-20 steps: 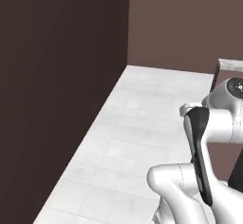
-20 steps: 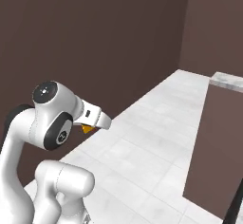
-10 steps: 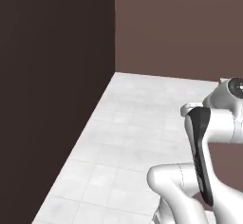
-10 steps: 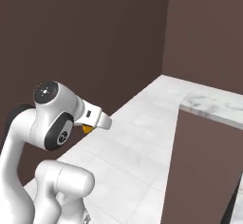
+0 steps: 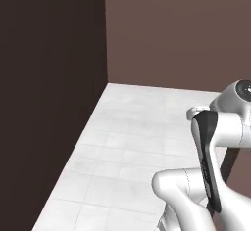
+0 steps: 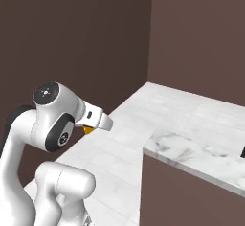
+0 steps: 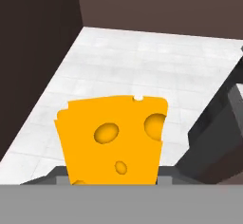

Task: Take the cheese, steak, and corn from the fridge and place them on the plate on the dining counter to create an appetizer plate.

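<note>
- The cheese [image 7: 113, 137] was gripped between the fingers, clamped at its lower edge, with the wedge sticking up from the bottom of the hand view. The fingertips themselves were mostly hidden behind it.
- Orange-yellow face with three darker holes was seen pretty clearly, top edge roughly flat, a tiny white speck on it.
- From the right base view only a small orange bit of the cheese [image 6: 88, 129] was spotted, tucked under the white hand, so the gripper [image 6: 91, 127] was held close in to the arm, well above the floor.
- Below and beyond the wedge, a pale tiled floor [image 5: 132, 142] was laid out, running back to a brown wall [image 5: 186, 34].
- A dark brown wall [image 5: 49, 93] was stood along the left side of the floor.
- On the right, the dining counter [image 6: 196, 151] was seen, marble top with grey veins over a dark base, well apart from the held cheese.
</note>
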